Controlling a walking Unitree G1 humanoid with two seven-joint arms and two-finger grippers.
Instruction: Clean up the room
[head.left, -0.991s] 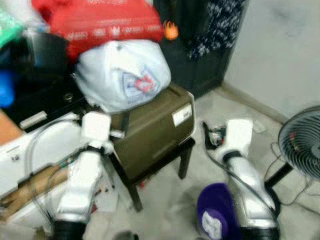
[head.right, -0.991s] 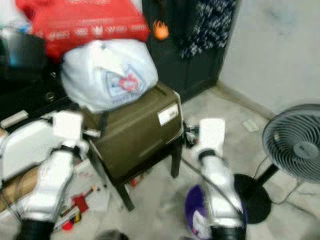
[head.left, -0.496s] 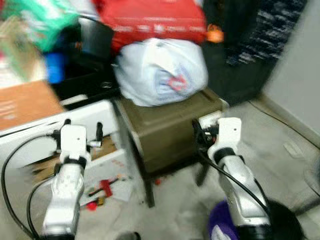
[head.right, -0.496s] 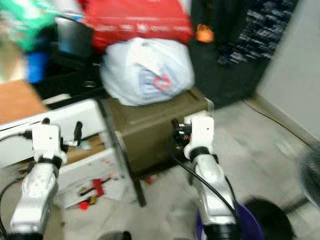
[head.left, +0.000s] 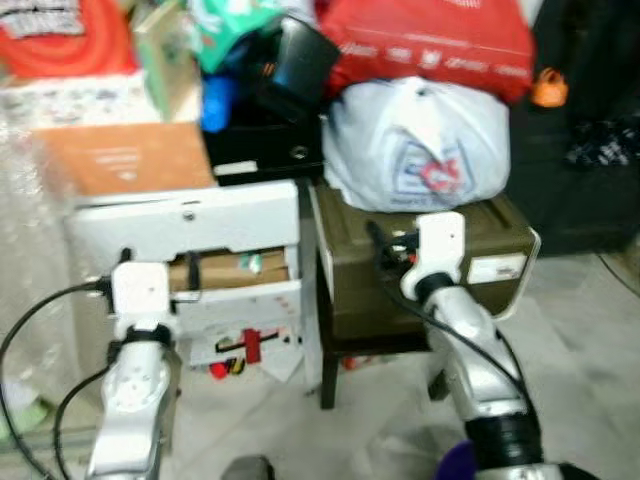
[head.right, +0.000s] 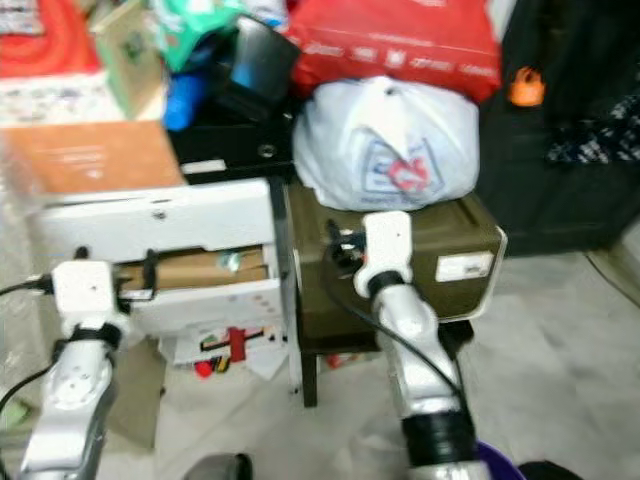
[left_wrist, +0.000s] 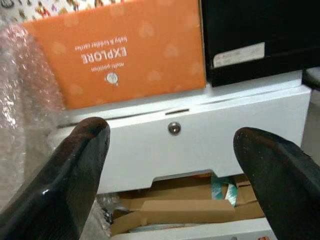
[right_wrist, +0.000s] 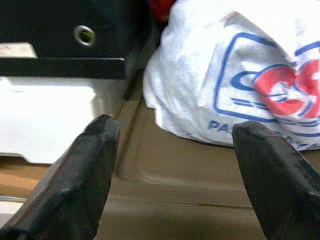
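The orange box (left_wrist: 120, 55), in the upper left of the left wrist view, carries white lettering that appears upside down there: "EXPLORE", with a smaller line beside it reading "multi-position baby & toddler carrier".

The white plastic bag (right_wrist: 240, 75), at the upper right of the right wrist view, bears a blue and red logo; below it only the blue letters "PA" can be read.

The red bag (head.left: 430, 40) at the top of the left eye view has a row of white print, too blurred to read.

The white label (head.left: 495, 268) on the olive case (head.left: 430, 285) is illegible.
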